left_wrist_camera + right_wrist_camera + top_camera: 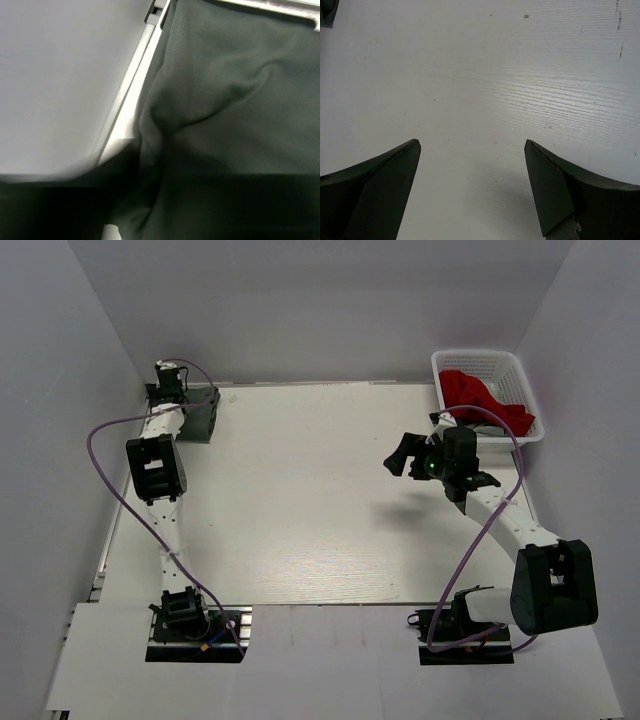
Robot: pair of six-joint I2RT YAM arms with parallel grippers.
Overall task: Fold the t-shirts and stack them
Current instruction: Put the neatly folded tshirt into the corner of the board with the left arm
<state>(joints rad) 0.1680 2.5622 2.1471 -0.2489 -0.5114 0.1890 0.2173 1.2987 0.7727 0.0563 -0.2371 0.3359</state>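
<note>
The dark olive-grey t-shirt [200,418] lies as a small folded bundle at the table's far left corner. It fills the left wrist view [235,100], creased, beside a metal rail. My left gripper [183,398] is right at this shirt; its fingers are lost in dark cloth and shadow. The bright red t-shirt [485,400] lies crumpled in the white basket [520,365] at the far right. My right gripper [405,455] is open and empty above the bare table, left of the basket; its fingertips [412,150] are wide apart.
White walls close in the table on the left, back and right. A metal rail [127,85] runs along the table's left edge next to the olive shirt. Purple cables loop beside both arms.
</note>
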